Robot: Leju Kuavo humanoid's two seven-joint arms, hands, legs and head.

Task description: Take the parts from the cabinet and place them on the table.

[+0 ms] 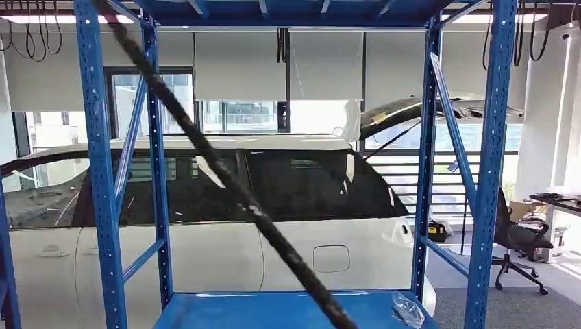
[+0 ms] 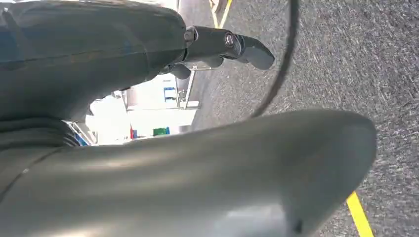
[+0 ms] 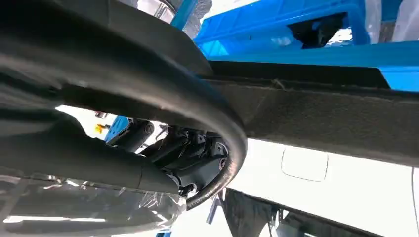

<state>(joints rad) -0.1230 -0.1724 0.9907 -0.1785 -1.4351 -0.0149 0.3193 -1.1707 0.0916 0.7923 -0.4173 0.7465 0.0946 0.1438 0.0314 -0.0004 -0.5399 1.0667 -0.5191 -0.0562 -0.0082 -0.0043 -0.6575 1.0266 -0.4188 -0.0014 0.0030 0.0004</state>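
Part retrieval at the blue steel cabinet (image 1: 103,205).
A long black rubber strip (image 1: 226,171), seemingly gripped by the right hand (image 3: 188,163), is raised above the cabinet's shelf; the left hand (image 2: 222,47) is empty, fingers apart.

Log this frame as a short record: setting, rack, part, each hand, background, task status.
setting: indoor workshop, grey carpet
rack: blue metal rack with a blue shelf straight ahead
item on shelf: crumpled clear plastic bag at the shelf's right end
part: long black rubber strip running diagonally across the head view
left hand: over the carpet, nothing in it
right hand: close to a looped black strip; grip not clear
background: white car behind the rack, office chair at right
task status: a table partly seen at far right
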